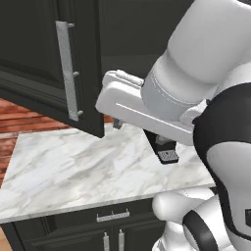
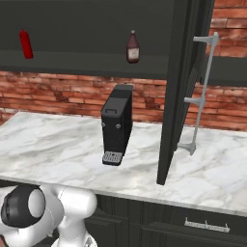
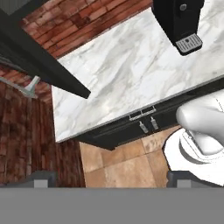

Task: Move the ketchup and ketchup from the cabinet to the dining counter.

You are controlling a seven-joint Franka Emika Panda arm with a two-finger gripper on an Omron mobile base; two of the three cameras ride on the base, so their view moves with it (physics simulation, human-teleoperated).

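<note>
The end effector [image 3: 109, 179] has its fingers spread wide, gripping and touching nothing, above the tan floor [image 3: 118, 164].

Left base view sits close behind the arm, looking forward and down across the marble bench [image 1: 88, 166] toward an open cabinet door [image 1: 73, 73]. Right base view looks from the other side, a bit further back, facing the brick wall [image 2: 62, 91] and the coffee machine [image 2: 116, 125]. Hand view peers steeply down at the bench edge and floor [image 3: 118, 162]. All three share bench and machine.
</note>
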